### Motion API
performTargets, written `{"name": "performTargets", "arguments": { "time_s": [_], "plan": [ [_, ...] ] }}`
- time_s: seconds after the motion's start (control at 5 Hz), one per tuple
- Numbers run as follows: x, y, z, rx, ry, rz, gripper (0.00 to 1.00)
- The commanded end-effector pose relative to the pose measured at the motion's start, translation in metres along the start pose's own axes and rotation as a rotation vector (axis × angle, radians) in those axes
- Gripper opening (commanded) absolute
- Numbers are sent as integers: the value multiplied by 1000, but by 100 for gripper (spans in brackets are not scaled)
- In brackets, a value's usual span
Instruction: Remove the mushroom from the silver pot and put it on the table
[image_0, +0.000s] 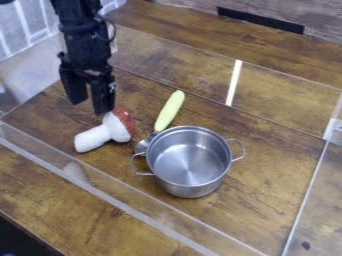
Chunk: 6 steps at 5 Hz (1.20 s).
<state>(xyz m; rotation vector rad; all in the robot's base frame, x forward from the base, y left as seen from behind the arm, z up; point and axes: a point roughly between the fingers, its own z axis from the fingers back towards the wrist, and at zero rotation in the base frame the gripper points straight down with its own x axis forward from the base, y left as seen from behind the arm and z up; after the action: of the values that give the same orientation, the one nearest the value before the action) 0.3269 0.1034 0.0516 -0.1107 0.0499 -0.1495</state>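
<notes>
The mushroom (104, 131), white stem and red-brown cap, lies on its side on the table (254, 110), just left of the silver pot (191, 160). The pot stands upright with nothing visible inside it. My gripper (90, 96) hangs open a little above and behind the mushroom's cap, fingers pointing down with nothing between them.
A spoon with a yellow-green handle (168, 109) lies between the mushroom and the pot, its metal bowl tucked against the pot's rim. Clear acrylic walls (80, 185) edge the tabletop at front, left and back right.
</notes>
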Motion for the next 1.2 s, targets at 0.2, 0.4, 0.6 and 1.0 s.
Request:
{"name": "performTargets", "arguments": {
  "time_s": [0.2,0.4,0.6,1.0],
  "plan": [
    [12,1,-5,20,-19,6,100],
    [11,0,-2,19,-9,-4,0],
    [11,-1,0,20,-4,-11,0],
    [16,1,20,18,-32,9,100]
  ]
}}
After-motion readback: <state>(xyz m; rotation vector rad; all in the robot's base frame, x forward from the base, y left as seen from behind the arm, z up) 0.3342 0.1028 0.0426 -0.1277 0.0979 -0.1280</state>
